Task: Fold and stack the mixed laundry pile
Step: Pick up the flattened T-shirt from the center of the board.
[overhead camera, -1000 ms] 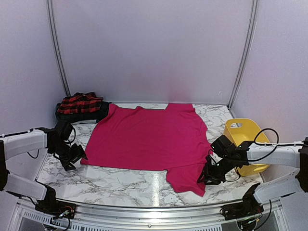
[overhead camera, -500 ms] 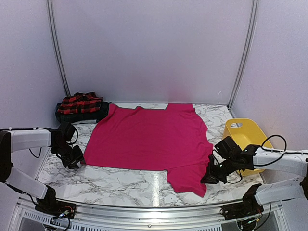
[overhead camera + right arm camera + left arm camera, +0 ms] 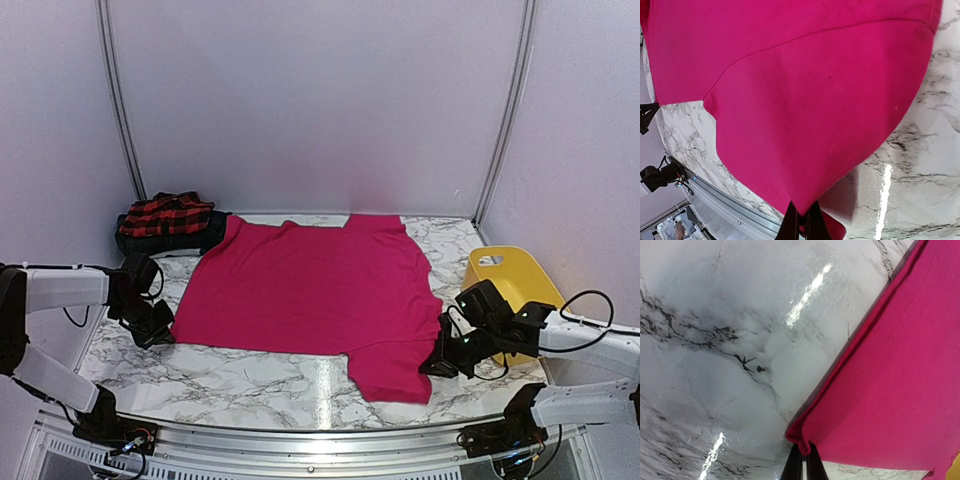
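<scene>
bench (image 3: 260, 375): marble-pattern top with pale walls around it; one arm reaches in from the near left, the other from the near right.
pink shirt (image 3: 310, 290): spread flat mid-bench and mostly smooth. It runs from the far edge towards the near rail, and a flap sticks out at the near right. Both arms hold it.
tub (image 3: 520, 275): yellow plastic, at the right side of the bench, just right of the shirt and behind the right arm.
checked garment (image 3: 165, 213): red and black, bunched in the far-left corner on top of the dark plaid. Unfolded.
dark plaid (image 3: 150, 240): under the checked one. Its right end touches or just meets the shirt's far-left edge; cannot tell which.
left fingers (image 3: 796, 467): pinched together on the shirt's near-left corner, right at the stitched hem. The corner is slightly puckered, low at the bench.
right fingers (image 3: 792, 225): pinched together on the tip of the near-right flap. The cloth fans out from the grip, with bare bench beside it.
</scene>
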{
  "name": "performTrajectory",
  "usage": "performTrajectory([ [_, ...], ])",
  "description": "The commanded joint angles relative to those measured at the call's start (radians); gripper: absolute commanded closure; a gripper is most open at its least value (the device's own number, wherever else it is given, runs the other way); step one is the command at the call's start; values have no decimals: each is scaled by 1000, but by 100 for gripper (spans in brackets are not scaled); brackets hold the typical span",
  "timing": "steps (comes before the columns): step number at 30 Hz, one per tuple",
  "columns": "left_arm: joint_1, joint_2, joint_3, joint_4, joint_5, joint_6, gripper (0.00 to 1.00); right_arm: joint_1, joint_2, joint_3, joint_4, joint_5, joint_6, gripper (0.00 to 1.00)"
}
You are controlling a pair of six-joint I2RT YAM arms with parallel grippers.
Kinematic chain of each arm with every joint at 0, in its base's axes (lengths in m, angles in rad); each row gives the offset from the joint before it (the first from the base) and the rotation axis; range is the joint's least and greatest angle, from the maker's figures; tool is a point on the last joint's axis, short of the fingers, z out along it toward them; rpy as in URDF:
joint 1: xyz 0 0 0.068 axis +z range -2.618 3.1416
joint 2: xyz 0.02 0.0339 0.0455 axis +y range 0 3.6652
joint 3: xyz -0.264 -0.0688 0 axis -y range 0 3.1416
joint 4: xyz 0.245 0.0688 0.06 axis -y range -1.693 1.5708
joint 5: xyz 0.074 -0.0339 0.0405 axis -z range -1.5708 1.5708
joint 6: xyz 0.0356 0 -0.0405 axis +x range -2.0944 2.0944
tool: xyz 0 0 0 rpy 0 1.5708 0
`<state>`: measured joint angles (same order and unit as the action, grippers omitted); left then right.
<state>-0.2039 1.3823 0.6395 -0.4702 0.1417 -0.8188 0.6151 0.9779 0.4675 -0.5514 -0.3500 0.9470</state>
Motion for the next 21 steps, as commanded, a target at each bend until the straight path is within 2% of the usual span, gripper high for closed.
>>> performTrajectory([
  [1, 4, -26, -38, -13, 22, -8, 100, 9, -51, 10, -42, 9, 35, 100],
  [14, 3, -254, -104, -142, 114, -69, 100, 10, -320, -11, -237, -19, 153, 100],
  [18, 1, -313, -73, -193, 156, -77, 100, 10, -332, 71, -238, -3, 161, 100],
  [21, 1, -291, 1, -218, 145, -55, 100, 7, -295, 132, -233, 44, 173, 100],
])
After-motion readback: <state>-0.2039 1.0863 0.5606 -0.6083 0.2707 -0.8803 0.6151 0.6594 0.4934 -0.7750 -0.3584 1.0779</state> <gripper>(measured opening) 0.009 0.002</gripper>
